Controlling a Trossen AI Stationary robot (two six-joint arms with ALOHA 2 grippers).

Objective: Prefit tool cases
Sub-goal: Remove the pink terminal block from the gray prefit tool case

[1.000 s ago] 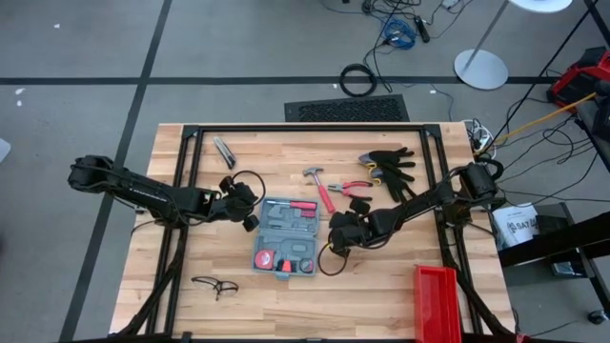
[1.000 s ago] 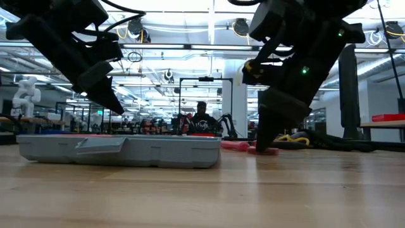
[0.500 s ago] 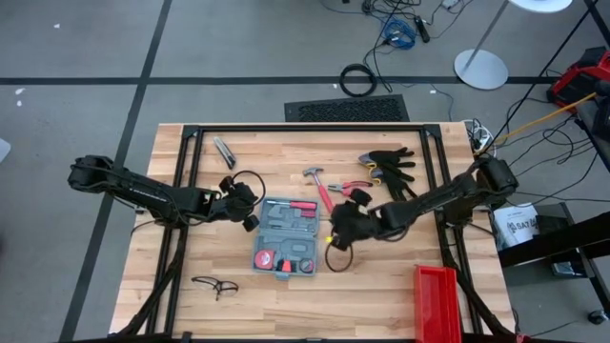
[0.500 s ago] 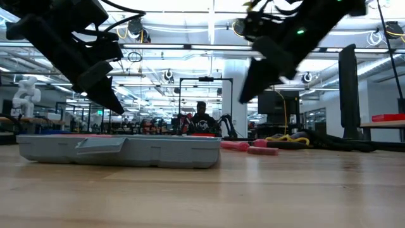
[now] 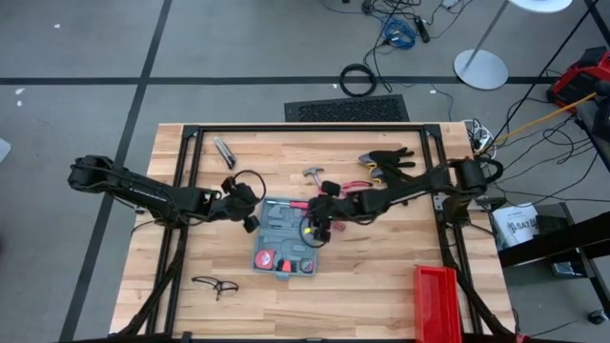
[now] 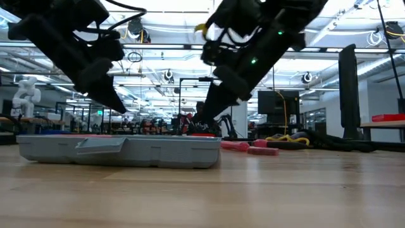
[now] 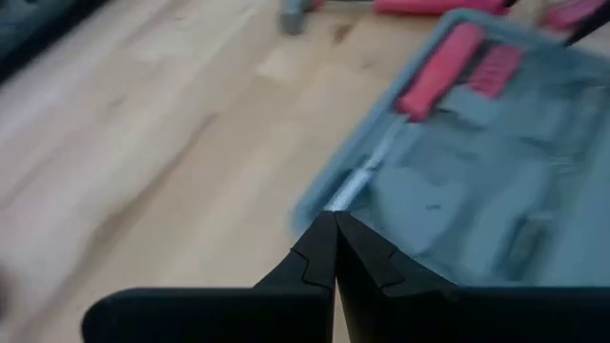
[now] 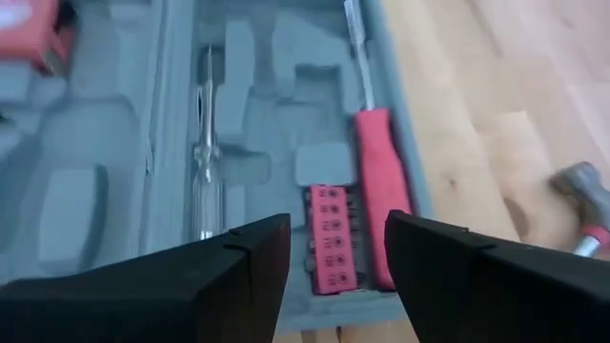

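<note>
Table (image 5: 381, 272) of pale wood carries the open case (image 5: 287, 238) near its middle, lying flat with a red-handled screwdriver (image 8: 381, 195) and a red bit holder (image 8: 329, 236) in its grey tray. Beside the case's right side lie a hammer (image 5: 314, 176), pliers (image 5: 355, 188) and black gloves (image 5: 389, 162), a red bin (image 5: 438, 303) stands at the near right corner, and glasses (image 5: 216, 284) lie near left. The right gripper (image 5: 313, 221) hangs over the case's right edge with fingers (image 8: 238, 272) spread and empty, while the left gripper (image 5: 252, 222), clenched on nothing, sits at the case's left corner.

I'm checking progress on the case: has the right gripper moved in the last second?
Yes. In the high view the right gripper, open, has moved left from the bare wood beside the tool case to over the case's right edge, near the hammer.
</note>
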